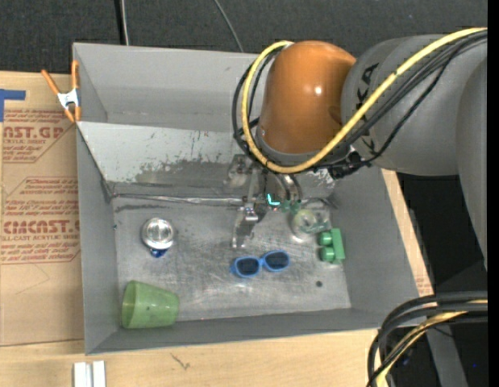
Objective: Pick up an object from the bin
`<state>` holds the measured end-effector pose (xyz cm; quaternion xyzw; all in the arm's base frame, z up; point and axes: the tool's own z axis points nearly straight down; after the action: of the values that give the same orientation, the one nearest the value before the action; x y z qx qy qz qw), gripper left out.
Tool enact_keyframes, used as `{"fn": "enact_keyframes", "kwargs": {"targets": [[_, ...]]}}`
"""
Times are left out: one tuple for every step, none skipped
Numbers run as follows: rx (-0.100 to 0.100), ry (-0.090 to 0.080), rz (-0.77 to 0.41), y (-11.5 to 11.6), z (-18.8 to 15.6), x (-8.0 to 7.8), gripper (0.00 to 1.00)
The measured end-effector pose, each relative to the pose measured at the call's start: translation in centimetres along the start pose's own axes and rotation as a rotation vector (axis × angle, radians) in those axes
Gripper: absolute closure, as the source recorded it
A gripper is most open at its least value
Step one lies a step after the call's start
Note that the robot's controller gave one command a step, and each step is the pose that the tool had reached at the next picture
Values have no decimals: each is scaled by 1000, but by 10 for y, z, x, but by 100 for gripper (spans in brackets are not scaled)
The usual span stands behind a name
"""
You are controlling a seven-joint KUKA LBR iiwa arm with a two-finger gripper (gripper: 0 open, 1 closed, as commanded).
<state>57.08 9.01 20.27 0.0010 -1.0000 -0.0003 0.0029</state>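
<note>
Hovering near the blue sunglasses (261,263), fingers (246,230) stand apart, empty; probably light, slippery plastic, best pinched at the bridge

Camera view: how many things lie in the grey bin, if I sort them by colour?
Green: 2, the green plastic cup lying on its side and the small green block.
Blue: 1, the blue toy sunglasses.
Silver: 1, the silver metal can.
Clear: 1, the clear round plastic piece beside the block.
Total: 5.
</note>
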Motion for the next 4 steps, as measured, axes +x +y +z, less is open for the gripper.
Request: {"fn": "enact_keyframes", "kwargs": {"targets": [[-3, -22, -159, -81, 129, 45, 0], [-1, -7, -9, -75, 103, 63, 0], [-1, -4, 83, -83, 104, 70, 0], [-3, -9, 211, -86, 130, 57, 0]]}}
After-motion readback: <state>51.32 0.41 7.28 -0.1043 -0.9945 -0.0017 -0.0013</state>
